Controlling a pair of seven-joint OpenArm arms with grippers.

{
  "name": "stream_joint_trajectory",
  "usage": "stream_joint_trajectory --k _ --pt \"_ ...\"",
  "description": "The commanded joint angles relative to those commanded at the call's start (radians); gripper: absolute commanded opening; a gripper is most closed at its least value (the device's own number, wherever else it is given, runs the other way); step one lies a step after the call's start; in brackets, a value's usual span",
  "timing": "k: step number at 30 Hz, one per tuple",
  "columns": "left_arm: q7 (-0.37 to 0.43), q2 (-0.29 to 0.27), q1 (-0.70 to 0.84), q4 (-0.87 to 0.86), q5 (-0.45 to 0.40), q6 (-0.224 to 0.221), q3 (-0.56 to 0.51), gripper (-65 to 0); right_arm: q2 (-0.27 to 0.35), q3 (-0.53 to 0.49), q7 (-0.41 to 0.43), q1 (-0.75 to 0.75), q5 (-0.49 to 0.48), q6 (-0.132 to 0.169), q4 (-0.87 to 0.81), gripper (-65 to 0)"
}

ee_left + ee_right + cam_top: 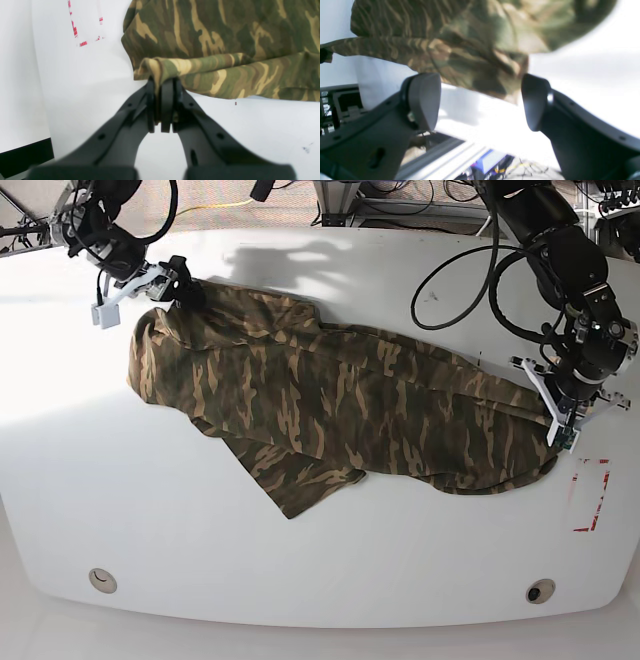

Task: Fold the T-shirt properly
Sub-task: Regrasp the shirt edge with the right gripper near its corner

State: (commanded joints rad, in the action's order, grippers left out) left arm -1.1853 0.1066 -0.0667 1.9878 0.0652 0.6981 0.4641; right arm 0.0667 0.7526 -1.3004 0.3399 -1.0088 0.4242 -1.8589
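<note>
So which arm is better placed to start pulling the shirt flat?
The left. Its claw is shut on the T-shirt edge, while the right claw is open, with cloth just beyond its pads, holding nothing.

A: How many garments lie on the white table [330, 560]?
B: One T-shirt [330, 405].
A: Grippers beside the shirt?
B: Two, the left gripper [162, 83] and the right gripper [480, 100].

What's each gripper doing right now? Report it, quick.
Left gripper: closed on the shirt edge.
Right gripper: open, holding nothing; the shirt hangs just beyond its pads.
</note>
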Motion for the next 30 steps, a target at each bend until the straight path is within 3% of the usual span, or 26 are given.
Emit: stream_joint_trajectory --k 8,18,30 --pt "0.0 0.0 0.002 0.0 0.0 0.0 0.0 -65.0 -0.006 0.0 -0.003 -0.08 0.109 0.003 0.003 -17.0" --pt "0.002 0.002 0.002 0.0 0.0 0.0 0.002 -65.0 -0.002 0.0 0.009 -0.107 0.109 0.006 0.149 -17.8" --pt "0.002 0.002 0.002 0.0 0.0 0.0 0.0 -65.0 -0.002 0.003 0.031 -0.155 0.107 0.006 0.149 -17.8"
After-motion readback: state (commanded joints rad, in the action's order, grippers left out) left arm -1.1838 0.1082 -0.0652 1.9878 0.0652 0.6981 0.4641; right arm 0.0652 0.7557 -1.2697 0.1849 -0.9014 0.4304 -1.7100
